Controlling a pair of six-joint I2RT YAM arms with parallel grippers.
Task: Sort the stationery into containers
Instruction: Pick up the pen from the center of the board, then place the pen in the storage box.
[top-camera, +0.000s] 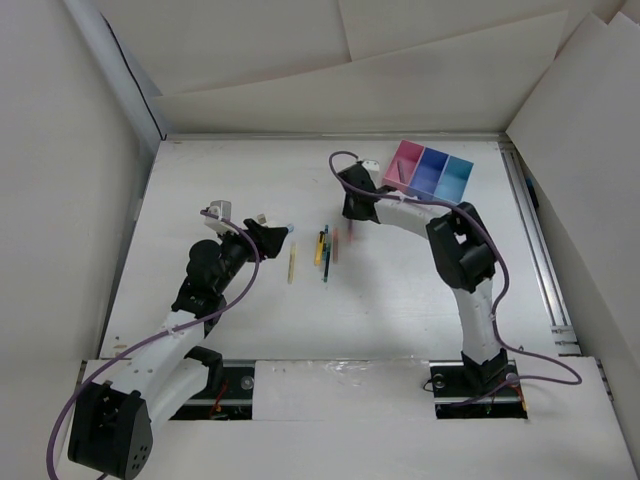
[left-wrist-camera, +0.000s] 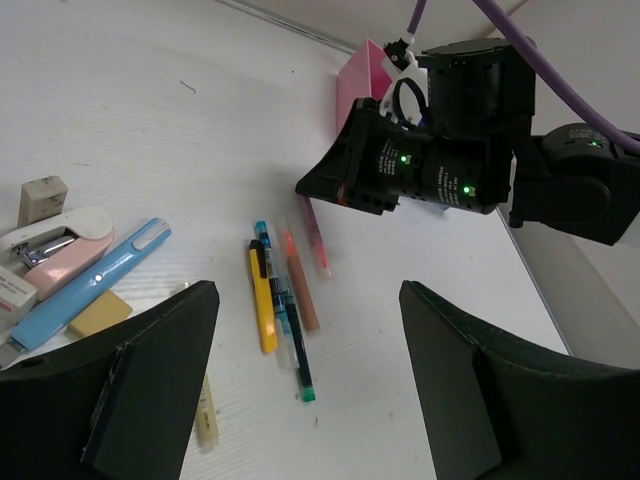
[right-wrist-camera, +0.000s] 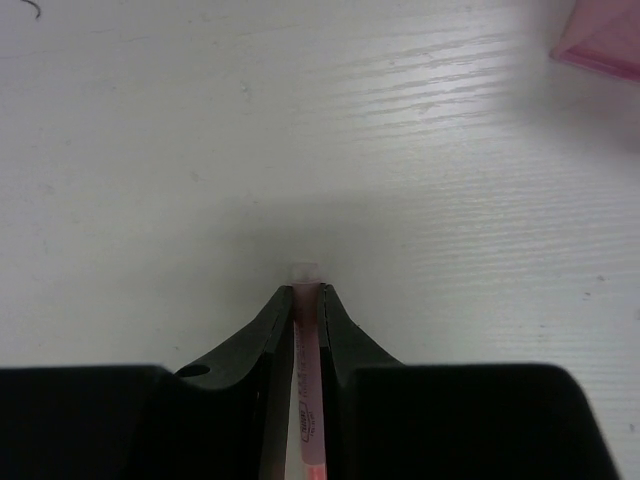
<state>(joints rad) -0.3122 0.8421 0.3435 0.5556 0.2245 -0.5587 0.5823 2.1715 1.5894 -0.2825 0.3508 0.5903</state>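
Pinching a pink pen (right-wrist-camera: 306, 400) in my right gripper (right-wrist-camera: 305, 298). I should lift it level, then release over the pink compartment (top-camera: 398, 163).

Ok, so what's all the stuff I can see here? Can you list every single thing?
tray: 1, pink, blue and cyan compartments, far right of the table
pink pen: 1, pink, held in the right gripper
yellow pen: 1, yellow, middle of the table
teal pen: 1, teal, right against the yellow pen
orange pen: 1, orange, beside the teal pen
pale yellow pen: 1, pale yellow, left of that bunch
light blue pen: 1, light blue, beside the stapler
stapler: 1, pink and white, left side
beige block: 1, beige, behind the stapler
tan block: 1, tan, touching the light blue pen
table: 1, white
left gripper: 1, black, open
right gripper: 1, black, shut on the pink pen
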